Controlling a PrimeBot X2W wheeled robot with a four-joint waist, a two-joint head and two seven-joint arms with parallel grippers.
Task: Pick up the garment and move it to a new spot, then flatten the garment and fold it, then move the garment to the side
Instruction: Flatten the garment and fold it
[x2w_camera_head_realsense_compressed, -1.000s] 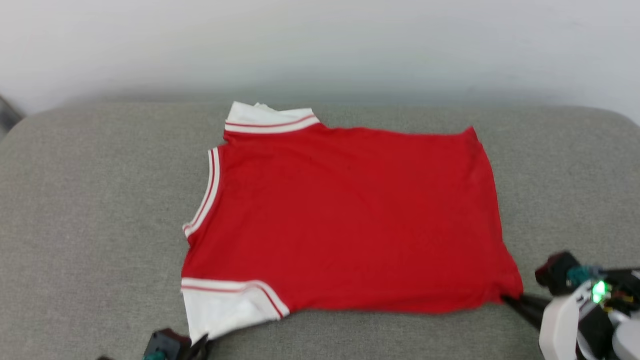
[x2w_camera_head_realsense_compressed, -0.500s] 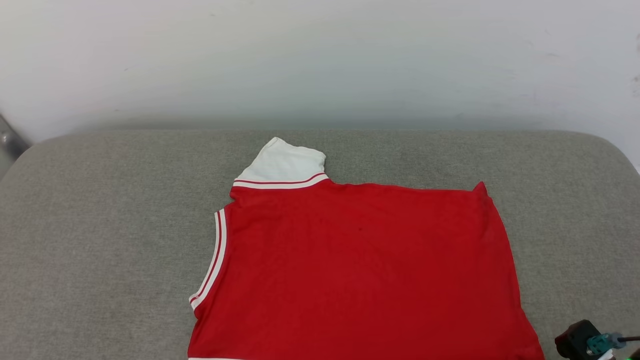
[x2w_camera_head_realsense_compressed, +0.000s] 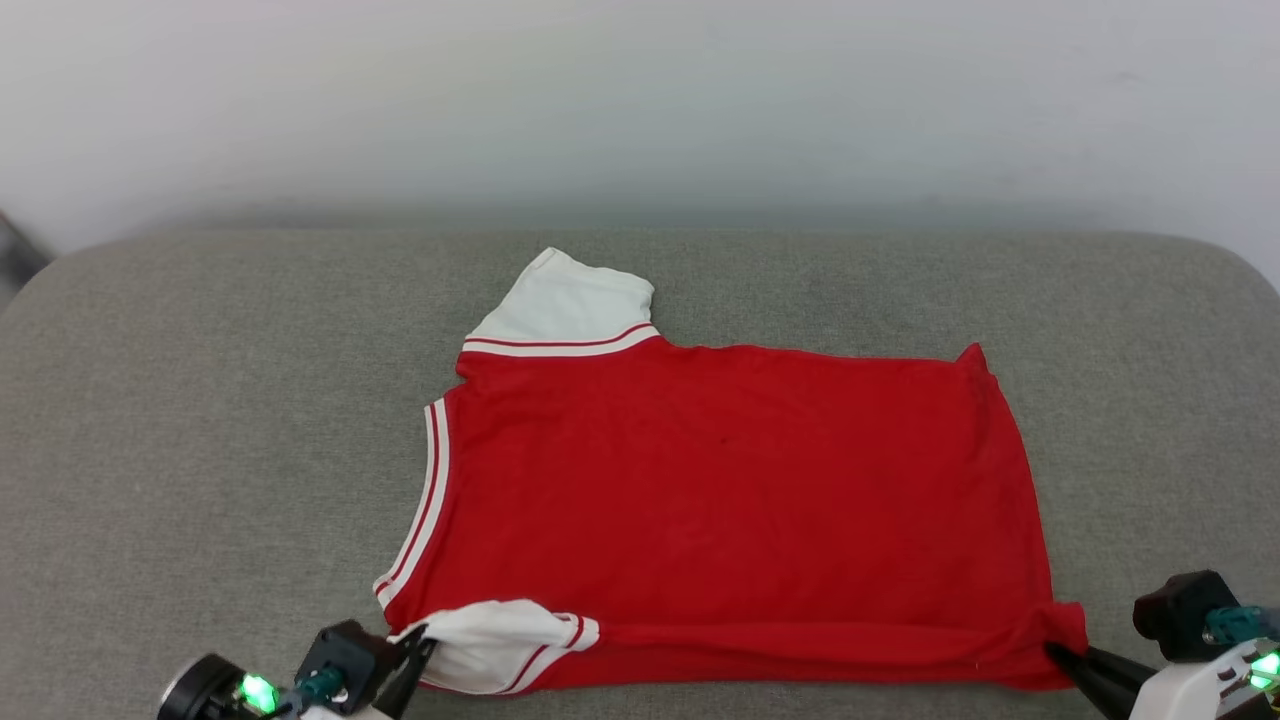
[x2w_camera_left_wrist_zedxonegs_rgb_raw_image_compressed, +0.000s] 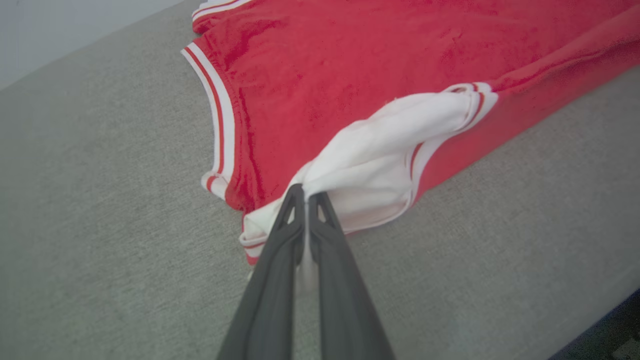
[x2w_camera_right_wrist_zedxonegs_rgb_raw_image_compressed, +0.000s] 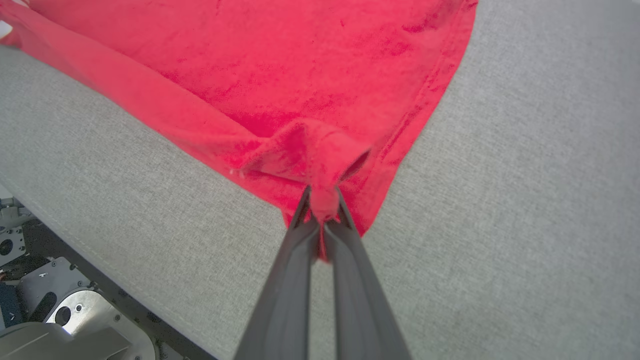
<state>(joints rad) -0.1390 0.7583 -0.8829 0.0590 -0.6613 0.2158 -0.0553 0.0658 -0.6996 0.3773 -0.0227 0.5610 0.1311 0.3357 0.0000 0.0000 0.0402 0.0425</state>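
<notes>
The left gripper (x2w_camera_left_wrist_zedxonegs_rgb_raw_image_compressed: 306, 196) is clamped tight on the shirt's (x2w_camera_head_realsense_compressed: 720, 500) near sleeve (x2w_camera_left_wrist_zedxonegs_rgb_raw_image_compressed: 380, 150). The right gripper (x2w_camera_right_wrist_zedxonegs_rgb_raw_image_compressed: 323, 202) pinches the hem corner (x2w_camera_right_wrist_zedxonegs_rgb_raw_image_compressed: 320, 150), bunching it.

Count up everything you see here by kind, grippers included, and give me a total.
Garments: 1, the red garment
Grippers: 2, the left gripper and the right gripper, each shut on the garment
Surfaces: 1, the grey padded surface
Total: 4
</notes>
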